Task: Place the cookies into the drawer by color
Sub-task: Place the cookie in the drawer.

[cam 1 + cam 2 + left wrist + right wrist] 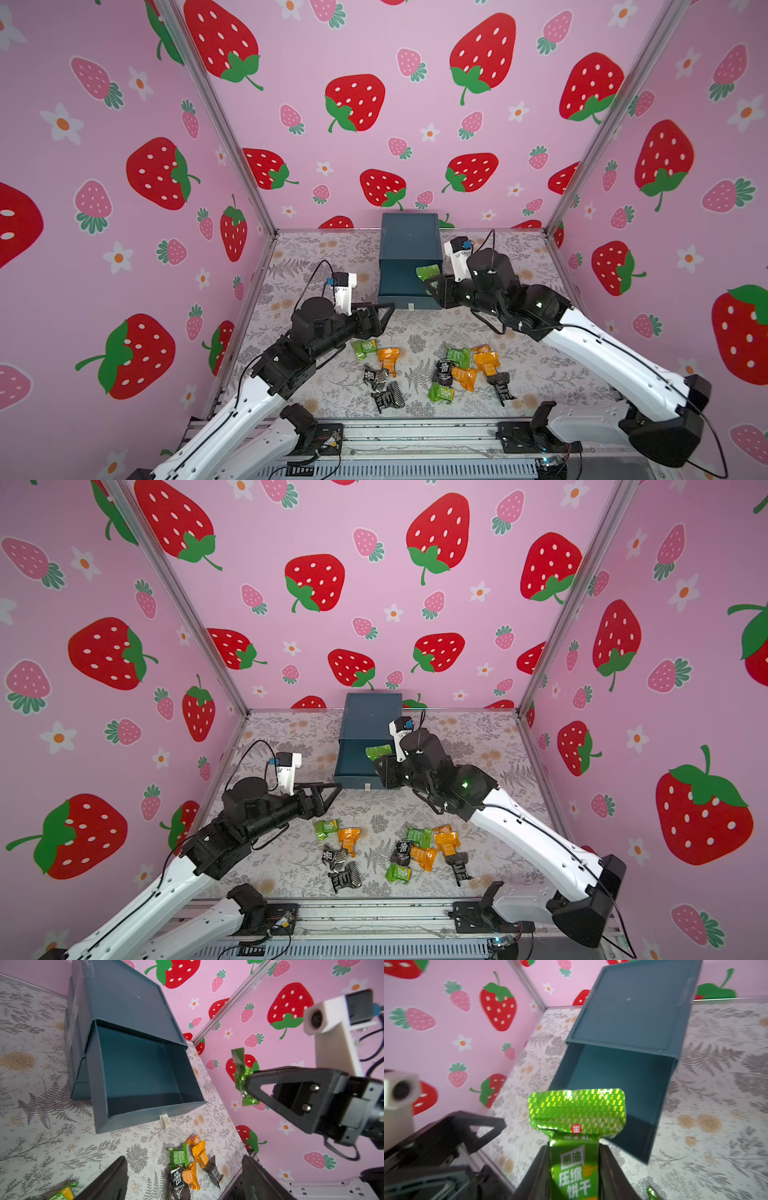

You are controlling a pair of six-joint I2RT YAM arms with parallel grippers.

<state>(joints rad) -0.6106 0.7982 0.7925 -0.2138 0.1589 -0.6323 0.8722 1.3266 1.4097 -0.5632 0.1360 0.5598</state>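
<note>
Strawberry walls frame a floral table (540, 365): right gripper (431, 282) clamps a green cookie (428, 272), seemingly over the open drawer (401, 280) mid-frame; left gripper (386, 318) gapes empty; other cookies (463, 376) litter lower centre.

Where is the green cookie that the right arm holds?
In both top views the green cookie is pinched in the right end effector, at the right side of the open drawer.

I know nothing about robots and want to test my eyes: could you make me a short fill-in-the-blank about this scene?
1. The right gripper pinches a ____ cookie.
2. The pulled-out drawer is ____ inside.
3. On the left gripper, the fingers stand ____, holding nothing.
Missing words: green, empty, open.
</note>
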